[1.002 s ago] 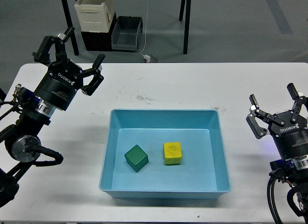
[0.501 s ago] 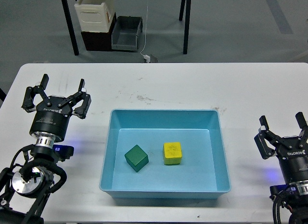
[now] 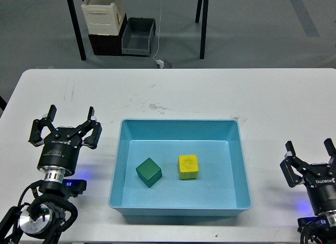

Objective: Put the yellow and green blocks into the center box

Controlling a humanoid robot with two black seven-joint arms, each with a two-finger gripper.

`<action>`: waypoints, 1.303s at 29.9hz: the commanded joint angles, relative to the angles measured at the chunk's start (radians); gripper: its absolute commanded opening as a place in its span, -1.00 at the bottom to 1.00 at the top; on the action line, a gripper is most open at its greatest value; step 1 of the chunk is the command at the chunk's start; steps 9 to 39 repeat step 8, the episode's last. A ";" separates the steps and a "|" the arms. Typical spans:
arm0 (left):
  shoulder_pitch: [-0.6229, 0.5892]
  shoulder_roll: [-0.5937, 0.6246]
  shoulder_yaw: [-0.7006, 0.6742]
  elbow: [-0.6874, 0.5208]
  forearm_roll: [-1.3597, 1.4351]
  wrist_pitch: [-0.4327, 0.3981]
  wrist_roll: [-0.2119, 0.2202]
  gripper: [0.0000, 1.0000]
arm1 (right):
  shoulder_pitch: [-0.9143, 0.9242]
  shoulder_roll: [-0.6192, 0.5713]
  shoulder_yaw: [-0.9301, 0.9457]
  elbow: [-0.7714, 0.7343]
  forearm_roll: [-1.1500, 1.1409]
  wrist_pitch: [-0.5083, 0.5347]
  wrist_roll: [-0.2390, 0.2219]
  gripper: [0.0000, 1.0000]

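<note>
In the middle of the white tabletop point(image 3: 210, 94) a light blue box point(image 3: 179, 207) is set, open at the top, and both blocks are seen on its floor. The green block point(image 3: 149, 172) lies left of centre, turned so that a corner faces the near wall; the yellow block point(image 3: 188, 166) sits just beside it to the right, squarer to the box's sides, with a narrow gap between the two. Neither block is touched by the box walls.

The left hand point(image 3: 66, 128) is held over the tabletop to the left of the box, near its left wall but apart from it. Its fingers are spread wide and nothing is gripped between them. The right hand point(image 3: 310, 159) is held low at the right edge of the view, well apart from the box — its fingers likewise parted, with nothing held.

Beyond the far edge of the tabletop, on the grey floor, a cream crate point(image 3: 103, 13) is stacked on a dark one, with a grey bin point(image 3: 138, 36) beside it, between black table legs point(image 3: 76, 26).
</note>
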 commanded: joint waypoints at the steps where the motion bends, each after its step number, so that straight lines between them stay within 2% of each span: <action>1: 0.010 -0.004 -0.001 0.000 -0.002 -0.009 -0.002 1.00 | -0.001 0.000 0.001 0.000 0.000 -0.014 0.000 1.00; 8: 0.022 -0.017 0.001 0.000 -0.002 -0.011 -0.017 1.00 | 0.001 0.000 0.002 0.000 0.000 -0.024 0.000 1.00; 39: 0.022 -0.017 0.001 0.000 -0.002 -0.011 -0.017 1.00 | 0.001 0.000 0.002 0.000 0.000 -0.024 0.000 1.00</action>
